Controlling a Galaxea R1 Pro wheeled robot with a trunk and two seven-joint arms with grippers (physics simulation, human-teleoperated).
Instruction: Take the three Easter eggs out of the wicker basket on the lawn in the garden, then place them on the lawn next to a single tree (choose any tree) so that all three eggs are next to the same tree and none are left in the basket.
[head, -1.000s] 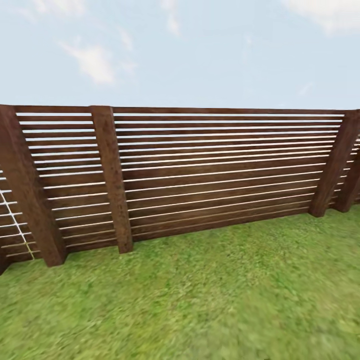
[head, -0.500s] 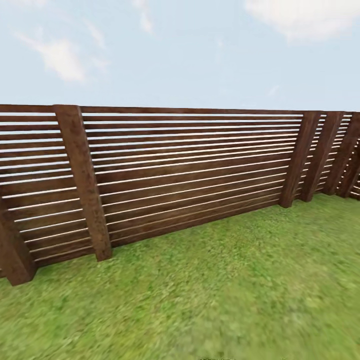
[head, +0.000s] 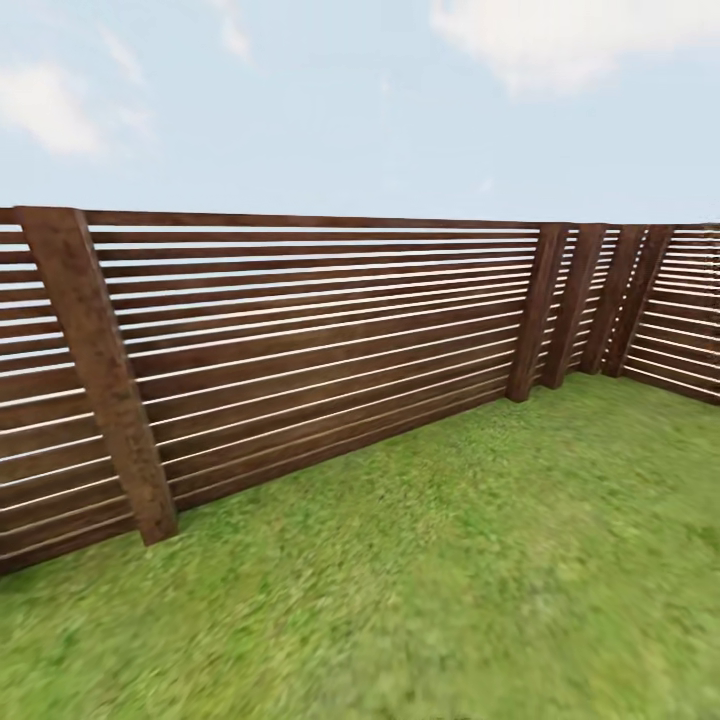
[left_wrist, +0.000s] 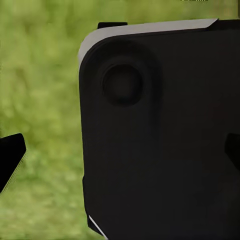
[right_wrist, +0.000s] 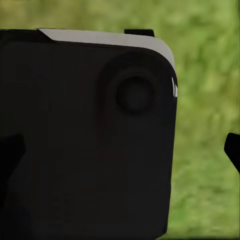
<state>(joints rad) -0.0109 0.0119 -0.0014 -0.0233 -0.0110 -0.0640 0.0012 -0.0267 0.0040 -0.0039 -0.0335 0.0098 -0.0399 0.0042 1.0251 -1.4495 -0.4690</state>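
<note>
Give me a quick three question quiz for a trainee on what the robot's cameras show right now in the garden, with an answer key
1. True or false: the fence in the head view is built of horizontal wooden slats between thick posts.
2. Multiple choice: what ground lies in front of that fence? A) gravel B) the lawn C) paving
3. Short answer: in the left wrist view, what fills the background behind the dark robot body panel?

Key
1. True.
2. B.
3. Blurred green grass; the right wrist view shows the same behind its own panel.
</note>
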